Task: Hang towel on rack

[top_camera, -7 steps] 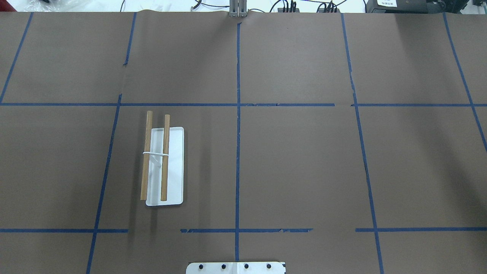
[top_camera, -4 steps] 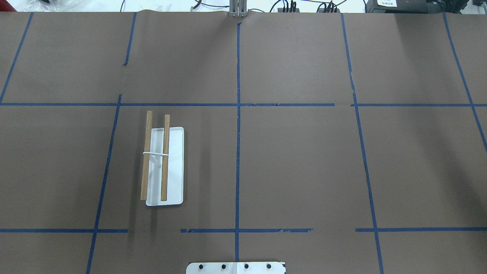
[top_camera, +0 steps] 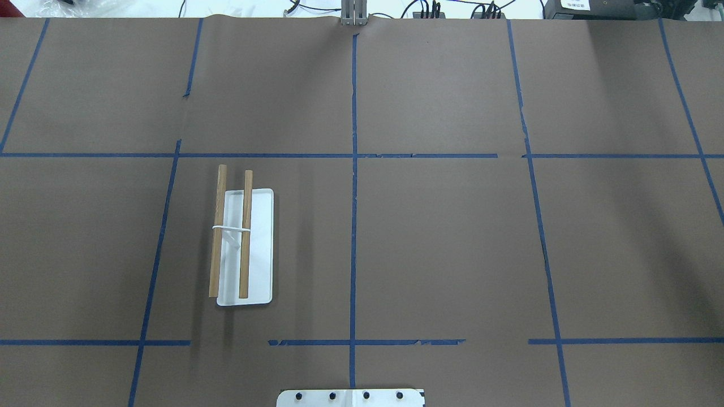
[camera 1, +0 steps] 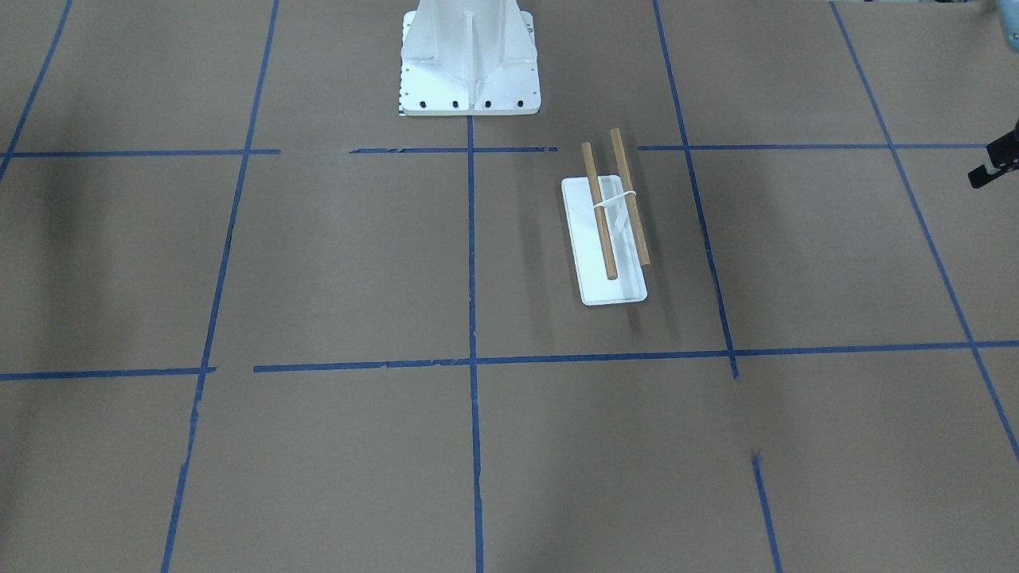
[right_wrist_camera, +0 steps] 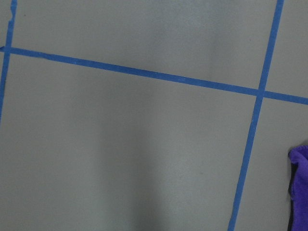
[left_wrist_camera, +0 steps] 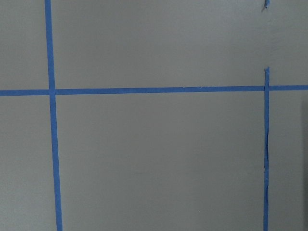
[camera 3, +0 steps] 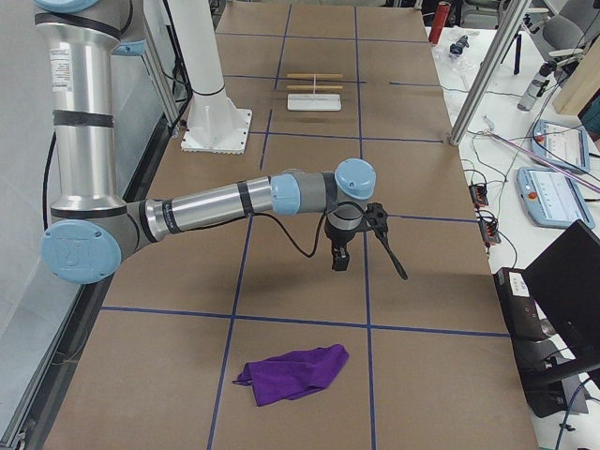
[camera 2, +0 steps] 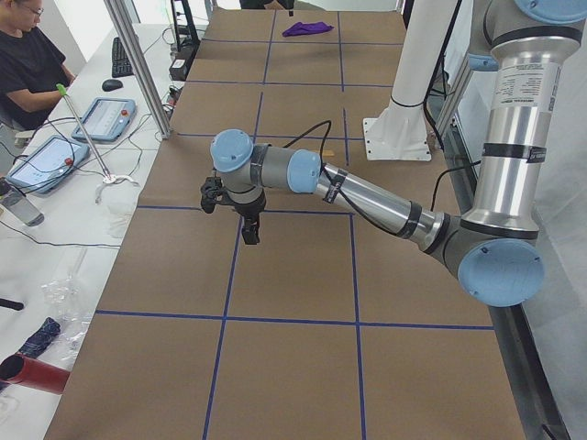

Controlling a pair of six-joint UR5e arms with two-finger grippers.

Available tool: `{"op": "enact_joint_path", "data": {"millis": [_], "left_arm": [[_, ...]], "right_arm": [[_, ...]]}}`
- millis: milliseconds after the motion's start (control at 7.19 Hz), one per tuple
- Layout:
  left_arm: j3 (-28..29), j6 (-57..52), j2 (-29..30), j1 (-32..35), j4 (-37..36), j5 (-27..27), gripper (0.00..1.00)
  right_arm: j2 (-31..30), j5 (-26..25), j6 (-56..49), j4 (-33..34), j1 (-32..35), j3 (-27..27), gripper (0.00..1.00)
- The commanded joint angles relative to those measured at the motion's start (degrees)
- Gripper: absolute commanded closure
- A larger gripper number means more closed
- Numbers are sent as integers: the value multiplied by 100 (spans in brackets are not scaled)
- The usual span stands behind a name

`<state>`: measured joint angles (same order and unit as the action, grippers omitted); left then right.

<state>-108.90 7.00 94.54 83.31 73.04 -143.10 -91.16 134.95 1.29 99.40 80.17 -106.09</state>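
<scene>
The rack [top_camera: 244, 246] has a white base and two wooden rods and stands empty on the robot's left half of the table; it also shows in the front-facing view [camera 1: 610, 239] and far back in the right view [camera 3: 314, 92]. The purple towel [camera 3: 292, 373] lies crumpled on the table at the robot's right end; it shows far back in the left view [camera 2: 307, 29] and at the right wrist view's edge [right_wrist_camera: 299, 183]. My right gripper [camera 3: 341, 257] hangs above the table between towel and rack. My left gripper [camera 2: 249, 233] hangs above the table's left end. I cannot tell whether either is open or shut.
The white robot pedestal [camera 1: 470, 64] stands at the table's near middle edge. Blue tape lines grid the brown table cover. An operator [camera 2: 27, 64] sits beyond the far side with tablets, cables and an aluminium post [camera 2: 138, 69]. A laptop [camera 3: 562, 281] stands by the right end.
</scene>
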Motion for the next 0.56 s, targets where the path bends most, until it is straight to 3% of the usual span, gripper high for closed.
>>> {"op": "enact_joint_path", "data": {"millis": [0, 278, 417], "left_arm": [[1, 3, 3, 1, 17, 1, 0], [36, -6, -6, 1, 17, 2, 0], [36, -6, -6, 1, 17, 2, 0]], "right_arm": [[-313, -389, -59, -9, -11, 17, 0], [-831, -399, -59, -1118, -11, 428, 0], [-807, -408, -68, -1795, 7, 1092, 0]]}}
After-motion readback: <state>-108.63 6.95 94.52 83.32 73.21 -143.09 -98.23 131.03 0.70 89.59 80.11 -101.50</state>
